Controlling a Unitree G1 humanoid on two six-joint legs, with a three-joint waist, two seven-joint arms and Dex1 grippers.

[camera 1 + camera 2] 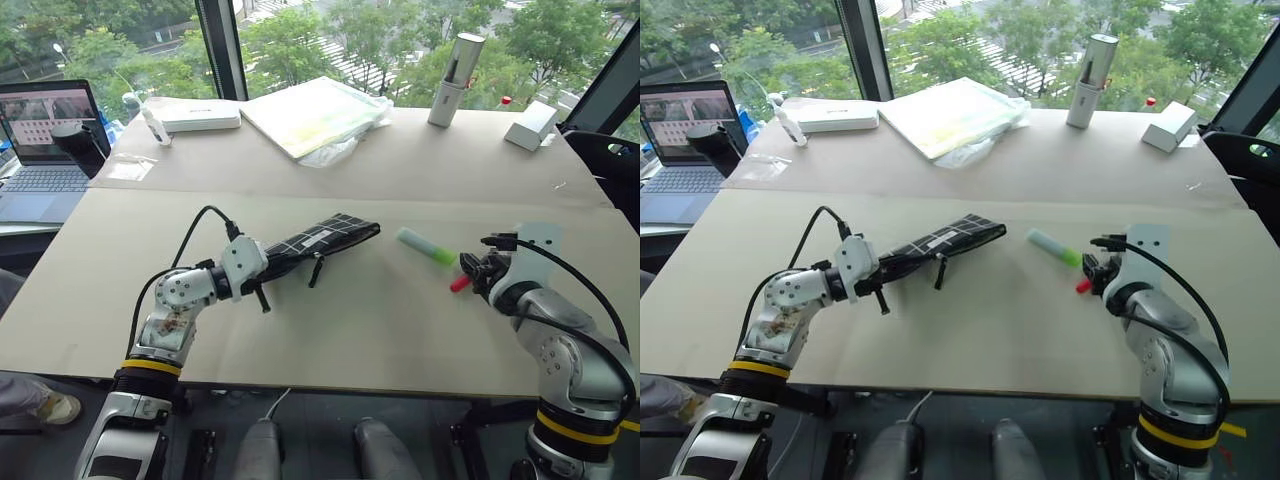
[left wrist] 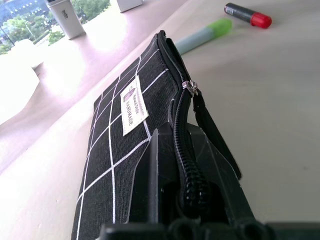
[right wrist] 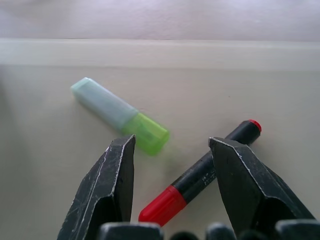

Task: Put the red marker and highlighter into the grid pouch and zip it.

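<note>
Open right gripper over red marker, highlighter adjacent

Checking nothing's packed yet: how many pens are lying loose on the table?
2. The highlighter lies right of the pouch; the red marker lies beside it, between the open right gripper's fingers. Anything already inside the pouch would be hidden.

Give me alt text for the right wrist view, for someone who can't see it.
The open right claw hovers over a red marker lying on the table, its two black fingers standing either side of the marker without touching it. A green highlighter lies flat just beyond, apart from the marker.
</note>
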